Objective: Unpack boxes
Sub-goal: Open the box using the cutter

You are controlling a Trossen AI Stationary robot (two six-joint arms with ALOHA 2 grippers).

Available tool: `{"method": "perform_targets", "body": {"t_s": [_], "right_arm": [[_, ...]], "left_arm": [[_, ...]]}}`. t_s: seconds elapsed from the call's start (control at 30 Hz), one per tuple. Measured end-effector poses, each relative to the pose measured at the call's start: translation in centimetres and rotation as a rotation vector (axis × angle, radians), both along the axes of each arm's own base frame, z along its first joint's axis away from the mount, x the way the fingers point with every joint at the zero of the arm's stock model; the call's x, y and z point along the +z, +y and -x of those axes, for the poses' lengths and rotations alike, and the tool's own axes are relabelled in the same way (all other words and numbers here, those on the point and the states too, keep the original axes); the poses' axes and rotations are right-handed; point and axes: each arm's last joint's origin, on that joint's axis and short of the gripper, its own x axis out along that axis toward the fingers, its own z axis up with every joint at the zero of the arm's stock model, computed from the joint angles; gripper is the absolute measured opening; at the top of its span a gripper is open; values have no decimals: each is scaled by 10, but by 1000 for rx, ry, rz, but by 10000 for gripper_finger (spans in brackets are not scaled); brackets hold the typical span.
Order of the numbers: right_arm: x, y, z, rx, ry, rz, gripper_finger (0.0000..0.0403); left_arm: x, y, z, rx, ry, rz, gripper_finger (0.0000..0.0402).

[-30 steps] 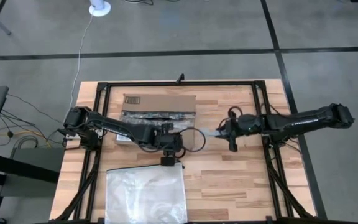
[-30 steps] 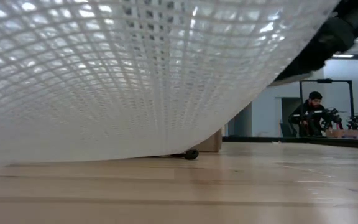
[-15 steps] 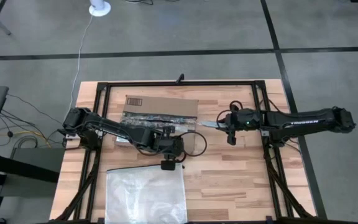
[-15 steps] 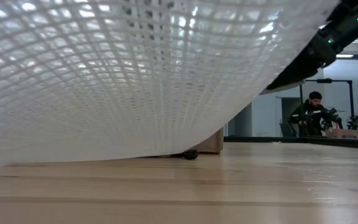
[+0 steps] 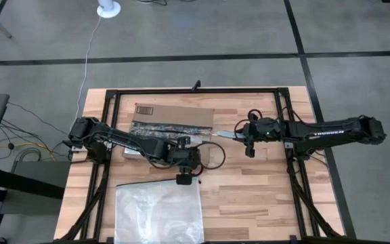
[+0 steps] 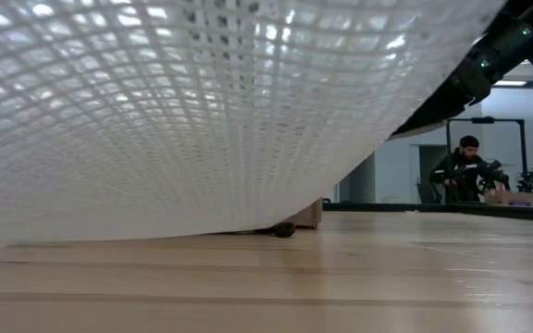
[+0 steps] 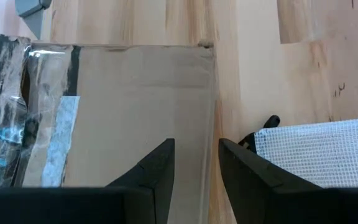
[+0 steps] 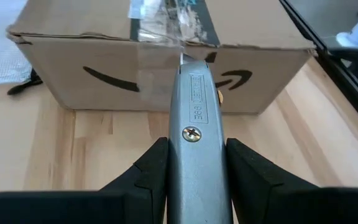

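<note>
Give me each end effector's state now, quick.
Left end effector: open, empty, fingers over the cardboard box edge.
Right end effector: closed on the utility knife, blade at the box's taped seam.

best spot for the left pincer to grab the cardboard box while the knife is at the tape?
Probably the box's near top edge, away from the tape strip, coming from above: the left pincer hovers open right there. The right pincer holds the utility knife at the taped end, so keep clear.

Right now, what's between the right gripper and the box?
Only the utility knife held by the right gripper; its tip meets the taped edge of the box, shown in the right wrist view.
</note>
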Motion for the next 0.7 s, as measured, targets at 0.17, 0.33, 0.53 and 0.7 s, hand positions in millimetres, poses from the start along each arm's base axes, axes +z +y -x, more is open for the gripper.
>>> {"method": "perform_targets", "body": {"t_s": [0.17, 0.33, 0.53, 0.7], "right_arm": [[1, -3, -1, -12, -17, 6, 112], [1, -2, -3, -7, -21, 8, 112], [-7, -3, -12, 9, -6, 0, 112], [-10, 2, -16, 48, 0, -5, 112]], "left_arm": [[1, 0, 0, -1, -7, 0, 109], [1, 0, 0, 0, -7, -1, 109], [3, 0, -3, -22, -39, -10, 109], [4, 1, -5, -28, -58, -11, 109]]}}
